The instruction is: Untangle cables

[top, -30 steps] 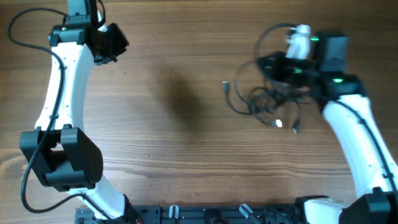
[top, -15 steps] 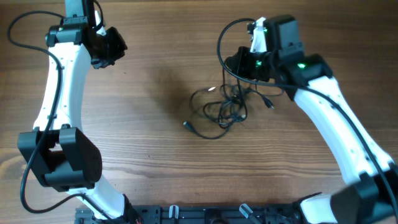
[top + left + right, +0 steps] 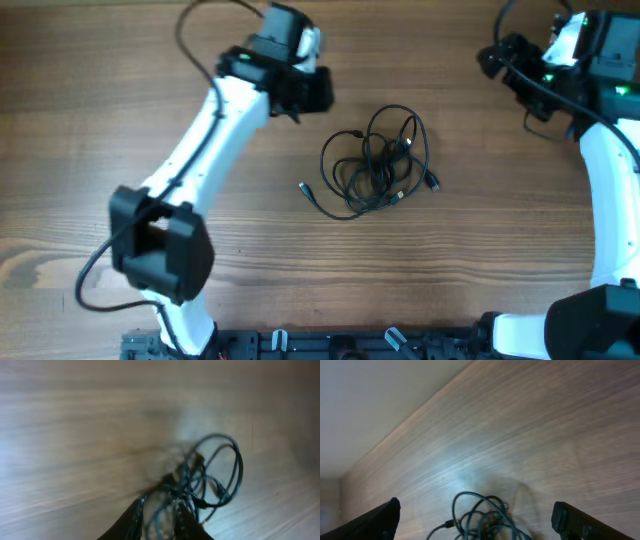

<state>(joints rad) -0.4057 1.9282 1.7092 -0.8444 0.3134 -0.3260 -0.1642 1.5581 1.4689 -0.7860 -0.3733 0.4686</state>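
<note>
Cables (image 3: pixel 375 162) lie in one loose black tangle on the wooden worktop (image 3: pixel 250 260), a little right of its middle and somewhat nearer the far edge than the near one where the arms are mounted. Several loops overlap in the heap, and the largest stands out on its far-right side. One free end trails toward the left edge and finishes in a small plug (image 3: pixel 303 186). Another plug end (image 3: pixel 433 184) sticks out on the right of the bundle. The heap lies free of both grippers.

The left gripper (image 3: pixel 312 92) hangs just off the heap's far-left side, close to it but apart. The left arm (image 3: pixel 200 145) stretches diagonally out from the near-left corner. Its wrist view is smeared, yet two dark fingers (image 3: pixel 133 519) show at the bottom with a modest gap between them and nothing gripped. The cables (image 3: pixel 212 477) sit just ahead on the wood.

The right gripper (image 3: pixel 495 58) is up by the far-right corner, well apart from the tangle, on the right arm (image 3: pixel 608 200) running along the right edge. From its wrist, the fingers (image 3: pixel 380 520) are spread wide and empty, one at each bottom corner of the view. The cables (image 3: pixel 480 515) show low between them, farther off on the worktop.
</note>
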